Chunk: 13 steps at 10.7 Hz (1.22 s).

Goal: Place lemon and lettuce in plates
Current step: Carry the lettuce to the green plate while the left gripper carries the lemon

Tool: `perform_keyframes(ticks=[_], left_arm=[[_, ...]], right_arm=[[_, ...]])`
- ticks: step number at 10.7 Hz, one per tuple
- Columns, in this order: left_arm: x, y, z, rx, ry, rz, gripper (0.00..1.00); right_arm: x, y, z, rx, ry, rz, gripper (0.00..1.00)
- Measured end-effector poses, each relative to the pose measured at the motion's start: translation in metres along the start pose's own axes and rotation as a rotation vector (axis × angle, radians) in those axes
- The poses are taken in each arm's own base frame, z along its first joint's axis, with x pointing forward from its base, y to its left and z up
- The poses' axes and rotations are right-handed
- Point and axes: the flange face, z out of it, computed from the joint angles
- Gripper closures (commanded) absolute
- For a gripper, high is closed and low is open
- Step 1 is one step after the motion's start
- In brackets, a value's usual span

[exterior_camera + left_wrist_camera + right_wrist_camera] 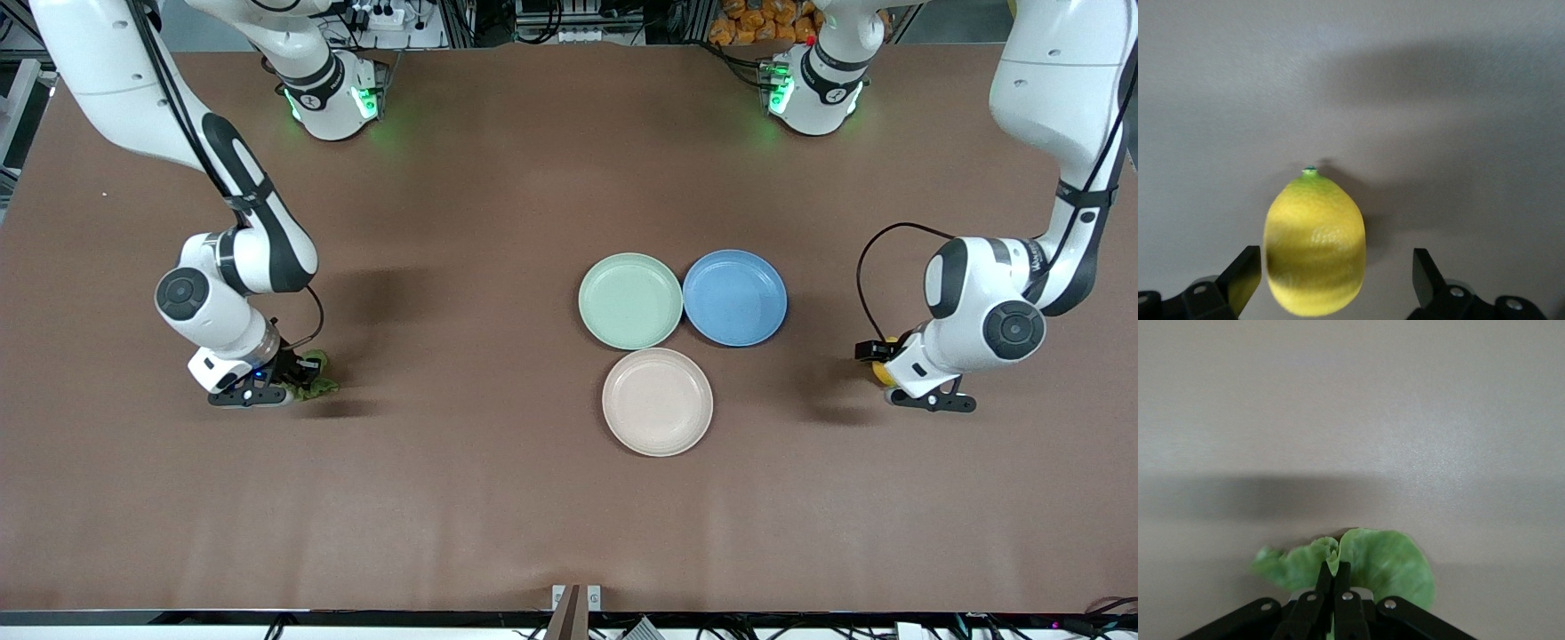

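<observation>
The small bright yellow oval lemon (879, 368) is mostly hidden in the front view, at the right of the frame: only a sliver shows beside the left arm's wrist, and the left gripper (930, 402) is seen there only as a dark bar. The left wrist view fills the gap: the lemon (1315, 245) lies on the table between the gripper's widely spread fingers (1241, 273), with clear space on one side, and nothing is gripped. Its lower end is just above the picture's edge.

At the left of the front view the right gripper (252, 395) is down at the table, covering much of the wrinkly green lettuce leaf (313, 377). In the right wrist view its fingers (1340, 583) are pressed together on a fold of the lettuce (1386, 565), which spreads flat on the surface.

The brown matte tabletop (444, 498) has faint creases low in the frame. In its middle sit three round shallow plates: the beige-pink plate (657, 402) lowest, above it the pale mint green plate (630, 300) and the blue plate (735, 297), their rims touching or nearly so. All three are well apart from both grippers.

Along the top edge stand the two arm bases with green lights, and cables and clutter past the table's edge.
</observation>
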Motion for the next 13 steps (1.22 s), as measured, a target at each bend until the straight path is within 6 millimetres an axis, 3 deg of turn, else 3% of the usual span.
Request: perform_keyframes(ticks=[2, 4, 5, 6, 7, 8, 11, 13], left_arm=[[0.001, 0.001, 0.016, -0.006, -0.01, 0.002, 0.0], [0.002, 0.001, 0.025, -0.01, -0.015, 0.002, 0.0], [0.002, 0.001, 0.026, -0.01, -0.016, 0.002, 0.15], [0.003, 0.001, 0.025, -0.01, -0.012, 0.001, 0.47], [0.004, 0.0, 0.024, -0.009, -0.006, 0.0, 0.75], [0.005, 0.001, 0.024, -0.009, -0.001, 0.001, 0.89], [0.007, 0.002, 0.021, -0.009, 0.01, 0.003, 1.0], [0.017, 0.004, 0.006, -0.006, 0.051, 0.006, 1.0]], right_arm=[[0.014, -0.03, -0.054, 0.004, -0.07, 0.012, 1.0], [0.021, -0.088, -0.104, 0.012, -0.103, 0.078, 1.0], [0.022, -0.129, -0.122, 0.014, -0.099, 0.115, 1.0], [0.018, -0.172, -0.134, 0.017, -0.087, 0.156, 1.0], [0.008, -0.214, -0.139, 0.021, -0.082, 0.195, 1.0], [-0.005, -0.256, -0.137, 0.022, -0.088, 0.232, 1.0], [-0.044, -0.368, -0.112, 0.024, -0.113, 0.358, 1.0], [-0.061, -0.424, -0.101, 0.034, -0.12, 0.448, 1.0]])
